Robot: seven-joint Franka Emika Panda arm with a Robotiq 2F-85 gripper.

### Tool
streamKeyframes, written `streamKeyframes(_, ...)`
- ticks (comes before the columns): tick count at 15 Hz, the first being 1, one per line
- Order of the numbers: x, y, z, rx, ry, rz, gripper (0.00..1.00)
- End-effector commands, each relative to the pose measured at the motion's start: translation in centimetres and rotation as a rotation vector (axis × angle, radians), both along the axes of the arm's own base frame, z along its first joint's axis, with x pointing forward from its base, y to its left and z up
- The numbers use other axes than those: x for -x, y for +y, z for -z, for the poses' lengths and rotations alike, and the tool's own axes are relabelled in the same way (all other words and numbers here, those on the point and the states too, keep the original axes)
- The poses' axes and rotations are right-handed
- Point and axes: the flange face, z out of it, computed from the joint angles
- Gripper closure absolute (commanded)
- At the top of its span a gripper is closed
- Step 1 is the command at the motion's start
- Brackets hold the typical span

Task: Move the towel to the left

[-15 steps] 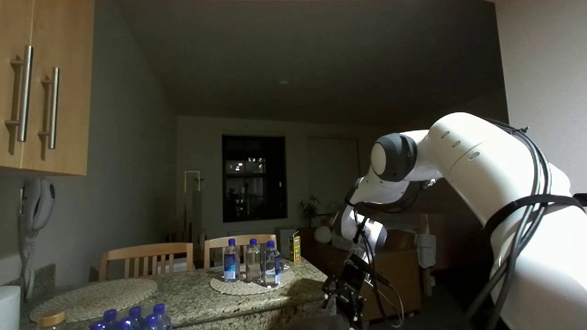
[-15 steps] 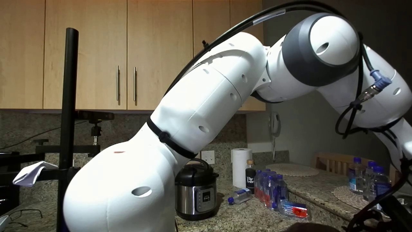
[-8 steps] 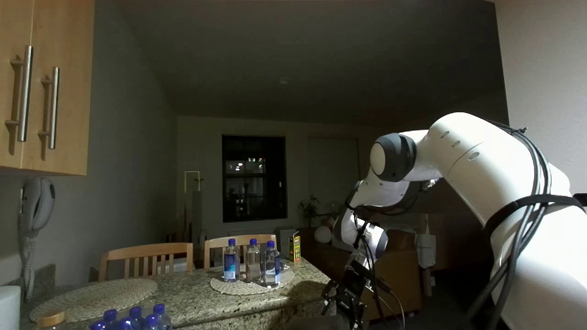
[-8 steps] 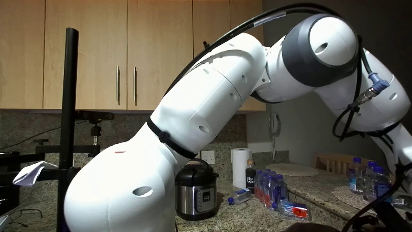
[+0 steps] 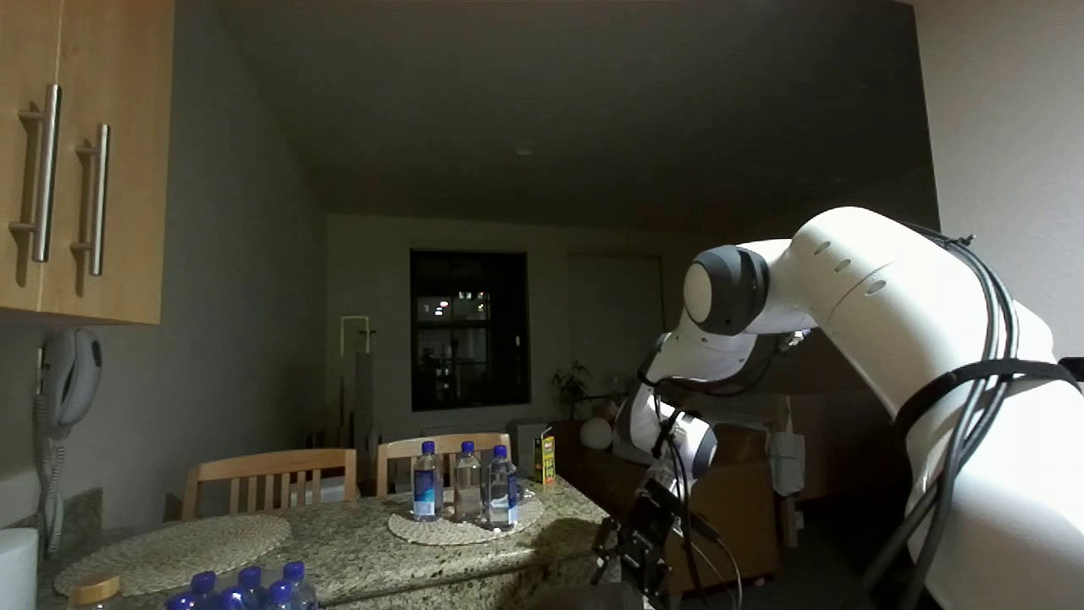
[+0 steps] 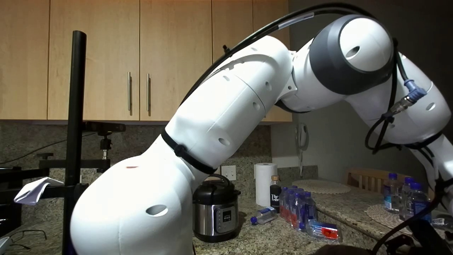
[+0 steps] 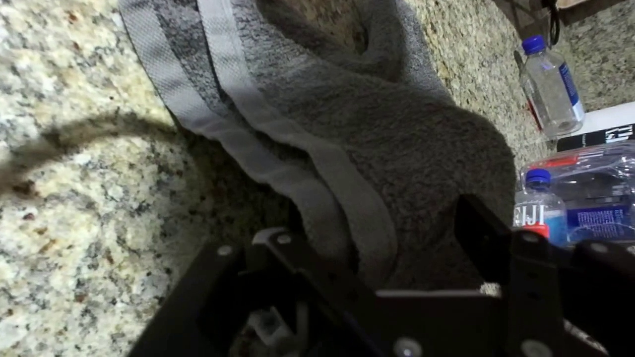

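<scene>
The grey towel (image 7: 387, 134), with pale woven bands, lies folded and bunched on the granite counter in the wrist view. Its upper edge seems to show as a dark lump at the bottom of both exterior views (image 5: 584, 598) (image 6: 339, 250). My gripper (image 7: 369, 225) is open, its fingers wide apart, with the near part of the towel between and under them. Whether the fingers touch the cloth cannot be told. In an exterior view the gripper (image 5: 605, 552) points down by the counter's end, just over the lump. The towel's near end is hidden behind the gripper.
Several water bottles (image 6: 293, 209) and a lying bottle (image 6: 263, 215) are on the counter near the towel. Bottles stand on a round placemat (image 5: 449, 532) on the raised counter. A pressure cooker (image 6: 216, 212) and paper towel roll (image 6: 265, 184) stand at the back.
My gripper has moved slightly down in an exterior view, and the forearm and its cable have shifted a little left in an exterior view. The dark lump has not visibly moved.
</scene>
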Motion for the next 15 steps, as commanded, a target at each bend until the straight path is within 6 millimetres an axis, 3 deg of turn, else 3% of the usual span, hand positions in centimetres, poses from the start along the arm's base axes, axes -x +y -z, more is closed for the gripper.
streamKeyframes(1, 0.6, 0.2, -1.2, -0.028, -0.039, 0.008, 0.53)
streamKeyframes(7, 0.7, -0.1, -2.3, -0.045, -0.028, 0.012, 0.91)
streamKeyframes(11, 1.0, -0.6, -4.1, -0.067, -0.014, 0.017, 0.95)
streamKeyframes(15, 1.0, -0.1, -6.1, -0.069, 0.000, 0.010, 0.91)
